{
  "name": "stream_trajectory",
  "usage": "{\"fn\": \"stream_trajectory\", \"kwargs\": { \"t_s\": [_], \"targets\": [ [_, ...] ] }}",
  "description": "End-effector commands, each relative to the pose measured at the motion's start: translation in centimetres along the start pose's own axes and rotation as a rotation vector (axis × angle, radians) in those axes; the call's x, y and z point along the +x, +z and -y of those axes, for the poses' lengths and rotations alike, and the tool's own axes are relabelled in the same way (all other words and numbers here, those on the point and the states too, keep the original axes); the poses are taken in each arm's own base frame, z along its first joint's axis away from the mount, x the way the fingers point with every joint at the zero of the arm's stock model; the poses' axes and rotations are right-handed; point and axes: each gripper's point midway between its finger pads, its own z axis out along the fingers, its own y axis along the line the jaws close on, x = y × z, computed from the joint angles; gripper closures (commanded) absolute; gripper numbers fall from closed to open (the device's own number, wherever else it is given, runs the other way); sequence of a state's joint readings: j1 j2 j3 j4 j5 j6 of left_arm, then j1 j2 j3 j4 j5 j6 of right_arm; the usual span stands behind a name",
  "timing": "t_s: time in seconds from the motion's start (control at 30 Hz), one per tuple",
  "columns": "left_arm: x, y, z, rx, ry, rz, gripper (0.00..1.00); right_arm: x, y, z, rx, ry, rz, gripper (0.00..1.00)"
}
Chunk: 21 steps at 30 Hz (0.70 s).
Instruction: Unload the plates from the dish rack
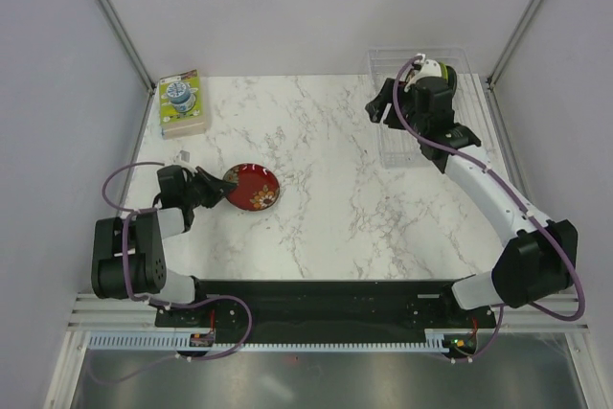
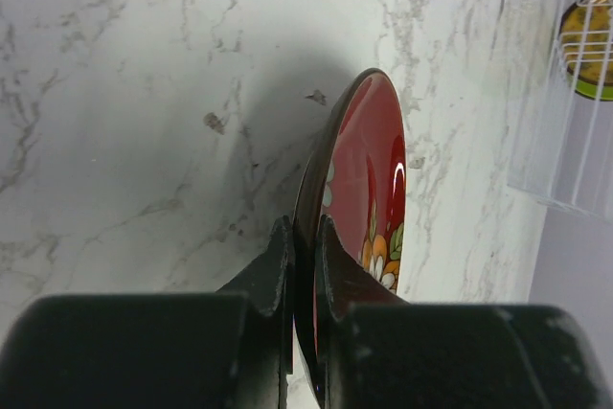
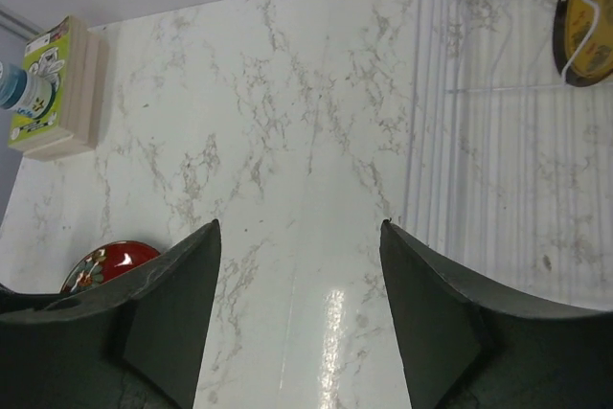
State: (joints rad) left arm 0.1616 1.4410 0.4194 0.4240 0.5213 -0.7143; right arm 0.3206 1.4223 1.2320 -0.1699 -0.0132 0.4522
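Now ur right tool (image 3: 298, 225), jaws apart, is nearest the dish rack (image 3: 498, 141); yellow-pattern plate (image 3: 586, 21) sits ahead-right; left tool (image 2: 305, 237) clamps red plate (image 2: 369, 170).

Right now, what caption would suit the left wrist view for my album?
Left gripper shut on the rim of a glossy red flowered plate, over the white marble table.

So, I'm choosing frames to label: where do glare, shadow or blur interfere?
Left wrist: the left hand is a blurred dark mass, the red plate bears a white highlight and shadows the table. Right wrist: glare streak on the table. Top external: even, sharp, though the clear dish rack barely shows.
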Motion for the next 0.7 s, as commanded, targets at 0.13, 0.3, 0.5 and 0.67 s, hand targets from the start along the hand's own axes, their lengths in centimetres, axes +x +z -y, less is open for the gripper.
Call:
{"fn": "stream_trajectory", "kwargs": {
  "t_s": [0.13, 0.3, 0.5, 0.67],
  "targets": [
    [-1.7, 0.8, -1.7, -0.067, 0.101, 0.045, 0.98, -4.7, 0.4, 3.9, 0.126, -0.059, 0.059, 0.23],
    [-1.6, 0.9, -3.3, -0.163, 0.091, 0.017, 0.76, -6.4, 2.6, 9.2, 0.348, -0.086, 0.043, 0.20],
    [-2.0, 0.3, -4.0, -0.242, 0.093, -0.003, 0.49, -7.0, 6.2, 13.0, 0.448, -0.112, 0.003, 0.20],
    [-2.5, -0.1, -4.2, -0.276, 0.085, 0.016, 0.47, -7.3, 8.2, 15.3, 0.485, -0.117, -0.006, 0.20]
  ]
}}
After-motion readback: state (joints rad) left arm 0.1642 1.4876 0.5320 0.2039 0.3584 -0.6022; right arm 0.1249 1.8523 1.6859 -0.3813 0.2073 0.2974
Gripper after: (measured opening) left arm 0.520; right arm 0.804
